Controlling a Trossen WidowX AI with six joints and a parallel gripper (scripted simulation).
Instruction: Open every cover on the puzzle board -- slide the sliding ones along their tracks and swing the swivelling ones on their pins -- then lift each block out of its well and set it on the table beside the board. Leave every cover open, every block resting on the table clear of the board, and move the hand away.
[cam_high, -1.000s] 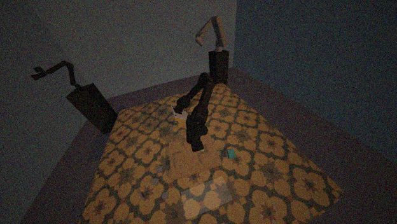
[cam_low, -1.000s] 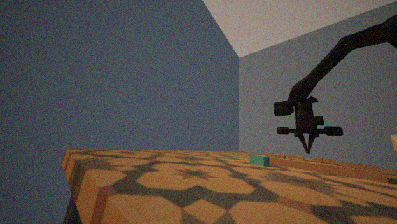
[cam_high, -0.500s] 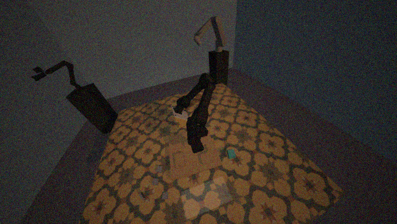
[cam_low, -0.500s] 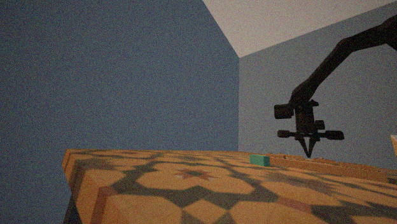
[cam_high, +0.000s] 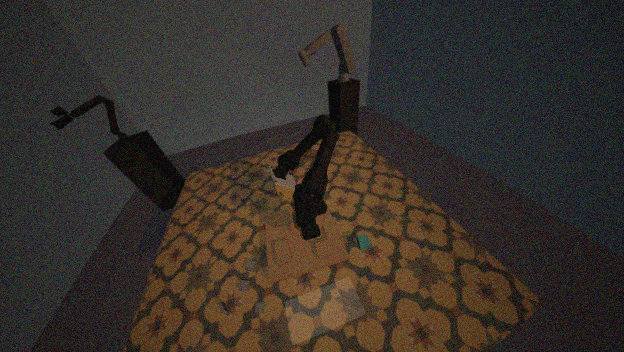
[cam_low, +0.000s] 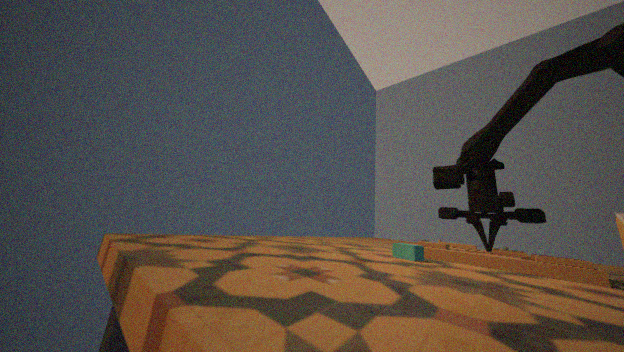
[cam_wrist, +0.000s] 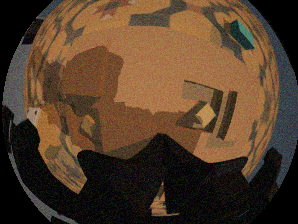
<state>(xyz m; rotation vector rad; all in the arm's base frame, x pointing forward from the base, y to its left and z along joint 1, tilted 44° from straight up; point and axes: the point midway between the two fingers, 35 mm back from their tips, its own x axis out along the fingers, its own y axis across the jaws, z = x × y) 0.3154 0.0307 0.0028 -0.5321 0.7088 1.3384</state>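
The puzzle board (cam_high: 295, 261) (cam_low: 480, 260) (cam_wrist: 150, 65) lies flat on the patterned table. A teal block (cam_high: 363, 242) (cam_low: 407, 251) (cam_wrist: 242, 35) rests on the table beside the board, clear of it. In the wrist view a pale yellow diamond-shaped piece (cam_wrist: 206, 115) sits at a dark recess with slots beside it; whether it is a knob or a block I cannot tell. Another yellowish piece (cam_wrist: 88, 125) shows in shadow at the left. My gripper (cam_low: 489, 249) (cam_wrist: 160, 137) is shut and empty, its tips just above the board. Cover positions are mostly unclear in the dim light.
A box with a white upper edge (cam_high: 284, 187) (cam_wrist: 34, 116) stands behind the board. A pale translucent patch (cam_high: 325, 307) and small greyish patches (cam_high: 243, 285) show on the table in front. Two other arms stand on dark pedestals (cam_high: 145, 170) (cam_high: 343, 105) beyond the table.
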